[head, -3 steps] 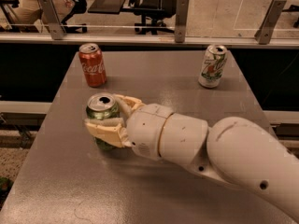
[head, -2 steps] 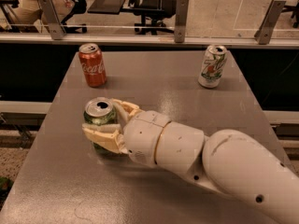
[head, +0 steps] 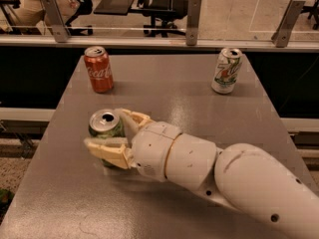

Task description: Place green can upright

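Note:
The green can [head: 105, 125] stands upright on the grey table [head: 164, 93], left of centre, its silver top with the opening facing up. My gripper [head: 113, 133] reaches in from the right and is shut on the can: one cream finger [head: 106, 152] lies across its front and the other [head: 133, 118] behind it. The white arm hides the can's lower right side.
A red Coca-Cola can [head: 98, 69] stands upright at the back left of the table. A white 7UP can [head: 227, 70] stands upright at the back right. A metal rail [head: 159, 39] runs behind the table's far edge. My arm covers the front right of the table.
My gripper and the green can have shifted slightly to the left and toward the front of the table. The other two cans have not moved.

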